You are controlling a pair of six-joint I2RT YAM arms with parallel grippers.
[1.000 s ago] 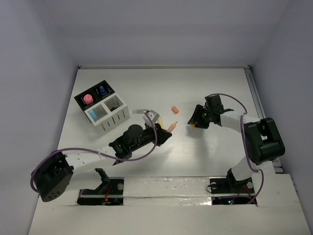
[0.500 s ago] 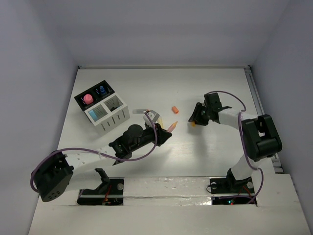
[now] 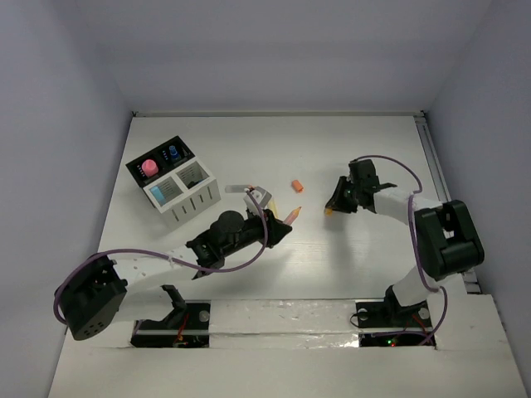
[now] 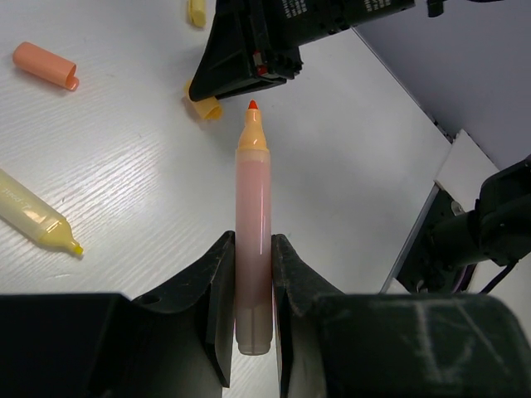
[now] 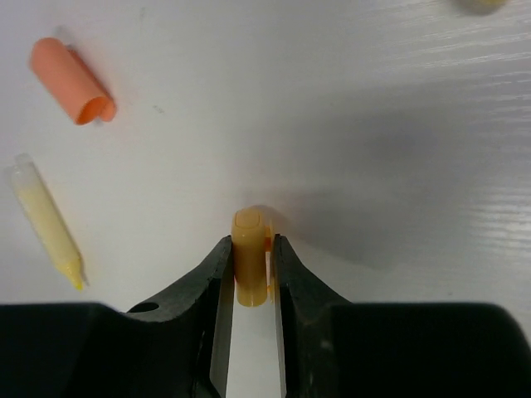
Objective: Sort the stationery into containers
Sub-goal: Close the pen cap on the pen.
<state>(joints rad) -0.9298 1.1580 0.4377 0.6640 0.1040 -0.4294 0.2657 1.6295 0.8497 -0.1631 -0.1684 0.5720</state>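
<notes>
Two arms work over one bench, each with one claw. The left claw is closed tight on a single orange marker, uncapped, its translucent round barrel pinched between the two black fingers and its red tip pointing toward the right claw. That claw is closed on one short yellow-orange cap, which is touching the bench or just above it.

Lying loose on the bench are one orange cap, a stubby open-ended tube, and one pale yellow highlighter, uncapped, with a tapered tip. A further yellow bit shows at the frame edge in both wrist views, too cut off to name.

One square organizer stands at the far left, well apart from both claws. It has four compartments, two black and two white with slotted sides. One black compartment holds a pink round-topped item, the other a blue-capped piece, and one white compartment shows something light blue.

The bench is white with a fine wood-like grain, and plain matt lilac-grey walls enclose it.
</notes>
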